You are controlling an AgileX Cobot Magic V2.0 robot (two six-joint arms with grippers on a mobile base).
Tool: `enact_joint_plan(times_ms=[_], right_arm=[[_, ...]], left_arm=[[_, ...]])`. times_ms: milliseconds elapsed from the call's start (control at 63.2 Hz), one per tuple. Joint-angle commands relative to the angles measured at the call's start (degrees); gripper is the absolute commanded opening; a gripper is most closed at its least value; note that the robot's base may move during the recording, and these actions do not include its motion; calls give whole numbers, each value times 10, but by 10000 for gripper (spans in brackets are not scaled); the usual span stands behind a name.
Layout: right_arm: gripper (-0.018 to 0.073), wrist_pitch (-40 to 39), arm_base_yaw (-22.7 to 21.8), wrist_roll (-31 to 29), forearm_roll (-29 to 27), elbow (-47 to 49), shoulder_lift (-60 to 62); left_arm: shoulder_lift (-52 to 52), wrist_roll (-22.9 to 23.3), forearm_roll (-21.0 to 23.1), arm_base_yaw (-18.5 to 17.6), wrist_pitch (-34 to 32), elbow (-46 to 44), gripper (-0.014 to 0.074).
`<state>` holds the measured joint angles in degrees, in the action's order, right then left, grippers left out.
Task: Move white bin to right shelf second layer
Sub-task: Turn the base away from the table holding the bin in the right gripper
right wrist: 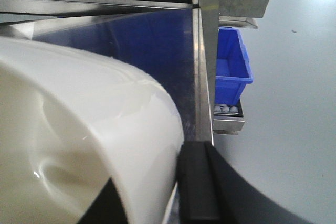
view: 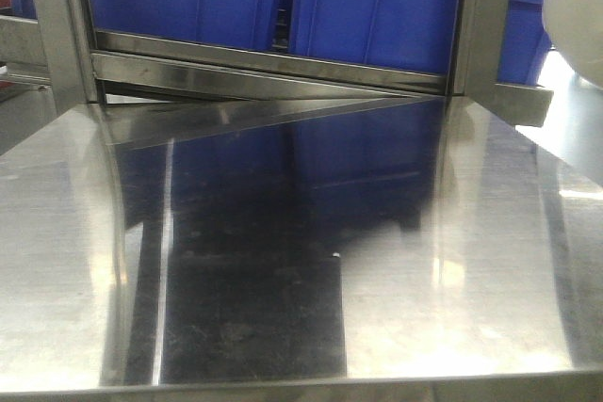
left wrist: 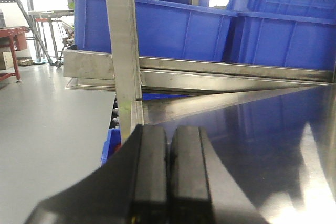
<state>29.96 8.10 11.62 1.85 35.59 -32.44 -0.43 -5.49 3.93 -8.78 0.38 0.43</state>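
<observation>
Transport stage of the bin transfer, as I read it from the three views. Steel table [view: 283, 280], flat and mirror-bright, filled the foreground. Behind it stood a steel rack level [view: 273, 68] with a front rail, loaded along its front with blue crates [view: 367, 16] and framed by an upright post [right wrist: 205, 35]. I could not tell whether this was the right shelf second layer, and no free stretch of rollers showed on it. White bin [right wrist: 79, 129] was held up off the table near its right edge, its glossy inside turned towards the right wrist camera. Only a sliver of it entered the front view at upper right. Right gripper [right wrist: 152, 169] was clamped on the bin's wall, one black finger [right wrist: 197, 182] outside and a dark one inside. Left gripper [left wrist: 168, 177] carried nothing, its pads pressed together, near the table's left edge. Small blue crate [right wrist: 231, 69] sat on a lower level beyond the post. Next move, in my judgement: carry the bin clear of the post and over a front rail, then lower it gently, since a one-wall hold could let a smooth tub slip or swing.
</observation>
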Motion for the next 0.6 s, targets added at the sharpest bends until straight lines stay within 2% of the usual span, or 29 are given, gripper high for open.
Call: enact_joint_plan(times_ms=[0, 585], right_arm=[[56, -61, -4, -1, 2, 17, 1], [56, -61, -4, -1, 2, 17, 1]], left_arm=[[-8, 4, 3, -2, -50, 19, 85], [-8, 4, 3, -2, -50, 19, 85]])
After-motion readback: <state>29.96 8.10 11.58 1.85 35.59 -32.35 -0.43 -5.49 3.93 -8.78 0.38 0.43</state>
